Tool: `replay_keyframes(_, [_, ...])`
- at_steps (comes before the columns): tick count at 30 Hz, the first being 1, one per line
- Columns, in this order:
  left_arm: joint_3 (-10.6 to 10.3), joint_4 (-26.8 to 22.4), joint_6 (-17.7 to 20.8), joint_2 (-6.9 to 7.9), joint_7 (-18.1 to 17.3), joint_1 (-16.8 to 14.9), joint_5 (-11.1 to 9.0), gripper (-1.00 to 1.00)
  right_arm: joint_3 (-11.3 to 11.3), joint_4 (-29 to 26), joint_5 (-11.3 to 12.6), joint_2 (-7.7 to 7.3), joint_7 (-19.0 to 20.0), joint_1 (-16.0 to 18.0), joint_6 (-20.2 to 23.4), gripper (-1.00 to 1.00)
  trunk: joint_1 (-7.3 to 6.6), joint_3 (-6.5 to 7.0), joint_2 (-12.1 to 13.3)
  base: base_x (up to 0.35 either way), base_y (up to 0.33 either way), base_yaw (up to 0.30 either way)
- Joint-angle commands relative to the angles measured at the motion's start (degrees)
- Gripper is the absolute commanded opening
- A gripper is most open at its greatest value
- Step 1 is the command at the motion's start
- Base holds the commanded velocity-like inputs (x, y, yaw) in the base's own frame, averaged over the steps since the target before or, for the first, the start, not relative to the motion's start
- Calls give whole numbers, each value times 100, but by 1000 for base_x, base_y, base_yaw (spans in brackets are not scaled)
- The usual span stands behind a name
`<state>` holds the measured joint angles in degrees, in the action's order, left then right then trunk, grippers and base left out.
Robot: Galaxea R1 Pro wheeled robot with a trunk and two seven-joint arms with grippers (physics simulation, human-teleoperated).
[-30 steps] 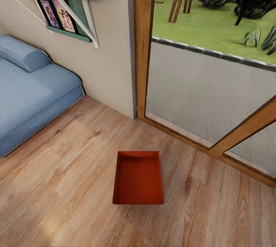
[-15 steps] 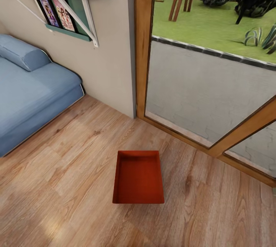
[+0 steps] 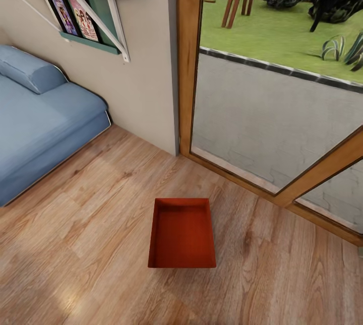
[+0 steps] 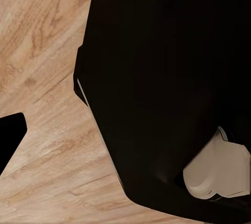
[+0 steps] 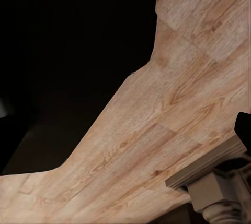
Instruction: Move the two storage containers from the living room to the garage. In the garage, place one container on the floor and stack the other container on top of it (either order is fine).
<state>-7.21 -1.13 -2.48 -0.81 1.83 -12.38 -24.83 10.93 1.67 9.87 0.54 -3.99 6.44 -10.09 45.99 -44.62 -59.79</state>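
Nothing in the scene has moved since a second ago; only the head view has nudged slightly. One storage container (image 3: 182,234) sits open side up on the light wood floor (image 3: 91,244) of the living room, near centre, right of the blue sofa (image 3: 40,118) and just short of the glazed door frame (image 3: 187,57). Judged rigid, light, smooth-walled; the thin rim of a long side looks the best hold, perhaps one arm per side. Arms appear hung low: wrist views look past dark robot body (image 4: 167,78) onto planks. End effector state on either arm: cannot tell. Garage trip not yet begun.
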Motion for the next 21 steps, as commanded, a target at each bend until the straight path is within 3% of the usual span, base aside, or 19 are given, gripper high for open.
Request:
replay_keyframes(1, [-45, -5, -103, -7, 19, -2, -49, 100, 47, 18, 60, 2, -32, 6, -27, 100, 0, -3, -2, 0, 0, 0])
replay_keyframes(5, [-10, -4, -241, 4, 30, -2, -86, 100, 32, -13, 72, -1, -15, 6, -13, 100, 0, -3, -2, 0, 0, 0])
replay_keyframes(9, [-6, -35, -259, 1, 29, -2, -92, 100, 39, -398, 60, 2, -2, 6, 141, 100, 0, -3, -2, 0, 0, 0])
replay_keyframes(10, [-20, -186, -256, 1, 32, -5, -51, 100, 40, -893, 59, 2, -24, 6, 523, 100, 0, -3, -2, 0, 0, 0])
replay_keyframes(11, [-28, -275, -252, 5, 29, -6, -42, 100, 40, -1039, 59, 0, -31, 6, 636, 100, 0, -3, -2, 0, 0, 0])
replay_keyframes(13, [-44, -630, -228, 23, 30, -7, -14, 100, 40, -1514, 58, -7, -48, 6, 932, 100, 0, -3, -2, 0, 0, 0])
replay_keyframes(15, [-49, -1341, -164, 124, 46, -8, 16, 100, 40, -2326, 55, -19, -54, 6, 1235, 100, 0, -3, -2, 0, 0, 0])
replay_keyframes(19, [-45, -2264, 159, 189, 75, -24, 33, 100, 49, -2871, 65, -18, -18, 21, 1362, 100, 0, -3, -2, 0, 0, 0])
replay_keyframes(21, [-44, -2830, 636, 219, 205, -53, 52, 100, 52, -2977, 67, -13, -5, 229, 1470, 100, 0, -3, -2, 0, 0, 0])
